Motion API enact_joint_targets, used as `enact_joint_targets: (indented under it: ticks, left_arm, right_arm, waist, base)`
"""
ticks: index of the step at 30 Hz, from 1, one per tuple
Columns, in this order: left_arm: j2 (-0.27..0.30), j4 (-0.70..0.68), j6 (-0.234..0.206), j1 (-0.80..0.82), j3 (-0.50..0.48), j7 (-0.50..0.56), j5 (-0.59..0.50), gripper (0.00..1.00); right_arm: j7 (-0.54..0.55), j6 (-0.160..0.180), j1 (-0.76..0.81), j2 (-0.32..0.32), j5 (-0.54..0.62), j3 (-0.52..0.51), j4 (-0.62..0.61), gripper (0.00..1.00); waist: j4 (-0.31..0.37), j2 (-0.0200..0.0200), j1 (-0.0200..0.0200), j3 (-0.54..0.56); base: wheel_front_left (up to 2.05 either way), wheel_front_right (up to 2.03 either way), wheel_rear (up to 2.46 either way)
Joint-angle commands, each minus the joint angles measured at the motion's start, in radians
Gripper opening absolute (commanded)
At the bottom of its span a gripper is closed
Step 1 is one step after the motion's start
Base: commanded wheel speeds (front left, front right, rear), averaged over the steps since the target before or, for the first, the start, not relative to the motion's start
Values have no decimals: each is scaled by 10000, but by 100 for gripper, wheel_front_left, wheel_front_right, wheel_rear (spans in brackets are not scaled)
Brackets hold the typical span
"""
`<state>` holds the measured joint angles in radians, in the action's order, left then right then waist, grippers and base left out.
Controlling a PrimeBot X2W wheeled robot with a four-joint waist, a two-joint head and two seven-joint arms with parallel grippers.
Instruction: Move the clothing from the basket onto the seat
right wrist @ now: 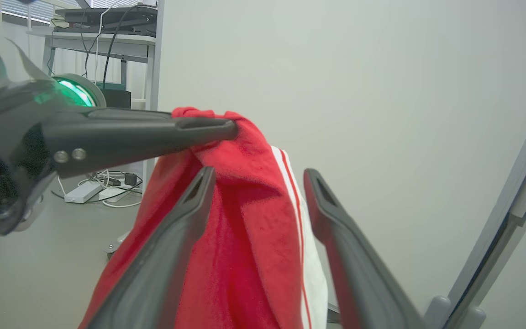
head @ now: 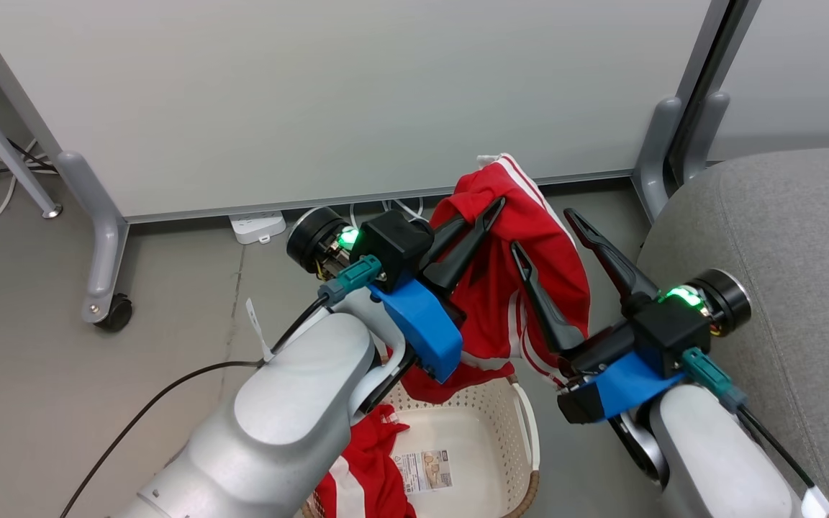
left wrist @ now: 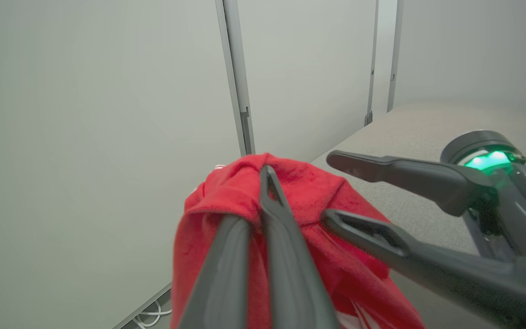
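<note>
1. Left claw (head: 492,210) is pinched shut on the top fold of a red garment (head: 490,295) with white stripes. It's dangling in the air above the laundry basket (head: 532,424), with the hem down near the far rim.
2. Right claw (head: 544,232) is spread wide right beside the hanging cloth, gripping nothing.
3. Grey seat (head: 781,237) sits off to the right. Another red piece (head: 364,460) lies in the basket.
4. My worry: that's a small pinch on soft fabric, so a quick swing could drop it on the floor. The tail could also snag the rim or the open claw.
</note>
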<state>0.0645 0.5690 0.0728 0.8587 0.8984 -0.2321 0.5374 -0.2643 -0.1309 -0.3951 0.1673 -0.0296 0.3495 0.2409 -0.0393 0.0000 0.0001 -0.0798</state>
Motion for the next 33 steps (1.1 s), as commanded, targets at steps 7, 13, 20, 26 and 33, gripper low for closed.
enact_joint_targets:
  ticks: [7, 13, 20, 26, 33]
  left_arm:
    - [-35, -56, -29, 238, 130, -99, 43, 0]
    - [-63, -71, -48, 347, 236, -145, 67, 0]
    - [-89, -2, -79, 418, 300, -187, 135, 0]
    - [-103, 60, -101, 454, 345, -223, 173, 0]
    - [-113, 109, -101, 457, 391, -253, 231, 0]
  right_arm:
    - [-3, 3, -954, -40, 60, 498, 1153, 100]
    - [-1, 3, -1338, -126, 33, 689, 2063, 100]
    - [-3, 3, -1517, -203, -136, 719, 2461, 0]
    - [-3, 3, -1588, -223, -151, 701, 2440, 0]
    - [-3, 3, -1546, -238, -179, 705, 2427, 0]
  waist:
    - [-74, 0, -1, -142]
    - [-110, 0, -1, -258]
    - [-110, 0, -1, -326]
    - [-106, 0, -1, -339]
    - [-119, 0, -1, -313]
  base:
    - [0, 0, 0]
    - [0, 0, 0]
    - [0, 0, 0]
    - [0, 0, 0]
    - [0, 0, 0]
